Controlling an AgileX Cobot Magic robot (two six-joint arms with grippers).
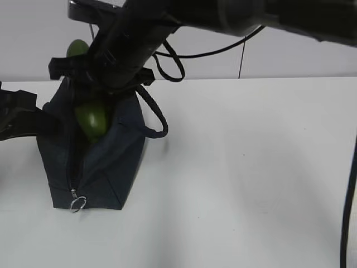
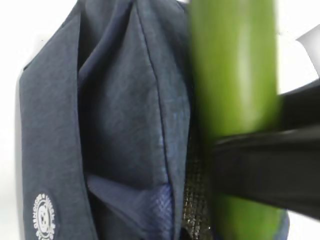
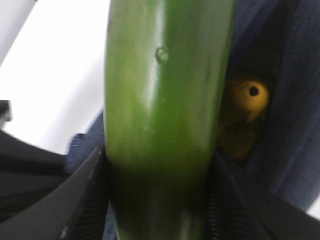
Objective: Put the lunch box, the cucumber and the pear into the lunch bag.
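Observation:
The navy lunch bag (image 1: 111, 167) stands open-topped at the left of the table. My right gripper (image 1: 106, 70) reaches across and is shut on the green cucumber (image 1: 91, 120), holding it on a slant with its lower end in the bag's mouth. The right wrist view shows the cucumber (image 3: 165, 100) between my black fingers (image 3: 85, 185), with the yellow pear (image 3: 245, 115) lying inside the bag (image 3: 290, 100). My left gripper (image 1: 47, 124) is at the bag's left rim. In its view the bag's speckled inside shows between the fabric (image 2: 120, 100) edge and the cucumber (image 2: 235, 75). The lunch box is hidden.
The bag's zipper ring pull (image 1: 78, 203) hangs at its near bottom end, and its looped handle (image 1: 156, 120) sticks out to the right. The white table (image 1: 251, 167) stretches to the right. A black cable (image 1: 348, 212) hangs at the right edge.

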